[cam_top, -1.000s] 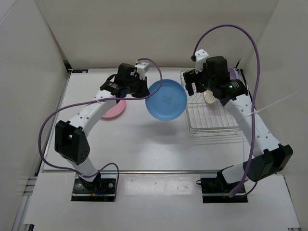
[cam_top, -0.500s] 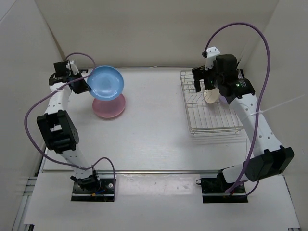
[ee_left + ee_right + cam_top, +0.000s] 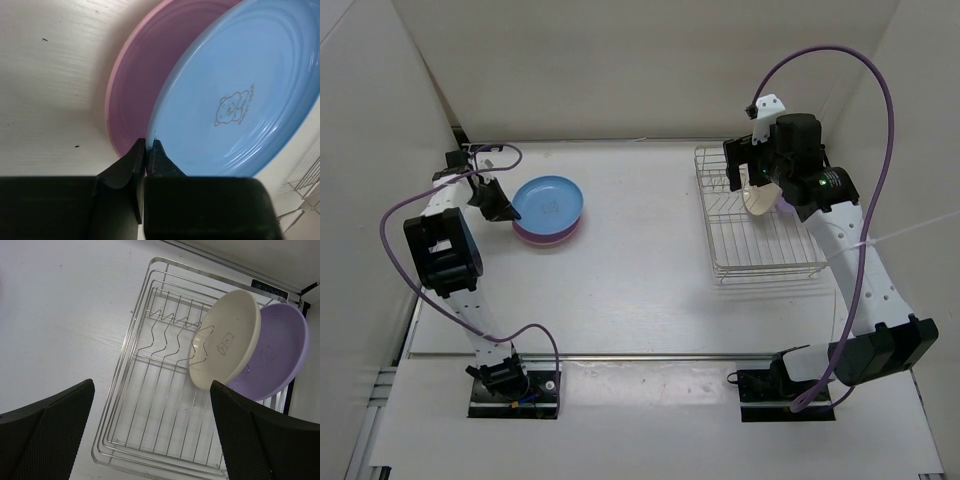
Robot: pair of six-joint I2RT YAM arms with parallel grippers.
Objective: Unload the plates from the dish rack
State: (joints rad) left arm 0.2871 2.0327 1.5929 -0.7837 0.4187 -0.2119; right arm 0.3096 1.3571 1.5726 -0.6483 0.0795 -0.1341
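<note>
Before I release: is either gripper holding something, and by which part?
Left gripper pinches the blue plate by its rim, over the pink plate. Right gripper is open over the dish rack, holding nothing.

A second before, the left arm had the blue plate (image 3: 548, 203) hanging in the air mid-table, close by the rack (image 3: 761, 262). It swung the plate off to the far left and held it up over the pink plate (image 3: 546, 239). Then it came down, and the blue plate ended up lying on the pink one. The arm itself folded back toward the left wall, which brought the left gripper (image 3: 504, 208) low at the blue plate's left rim. The pink plate, at first half hidden under the arm, showed only as a rim beneath the blue. Across the table, the right gripper (image 3: 752, 172) drifted slightly right over the rack, and its jaws spread a touch wider.
</note>
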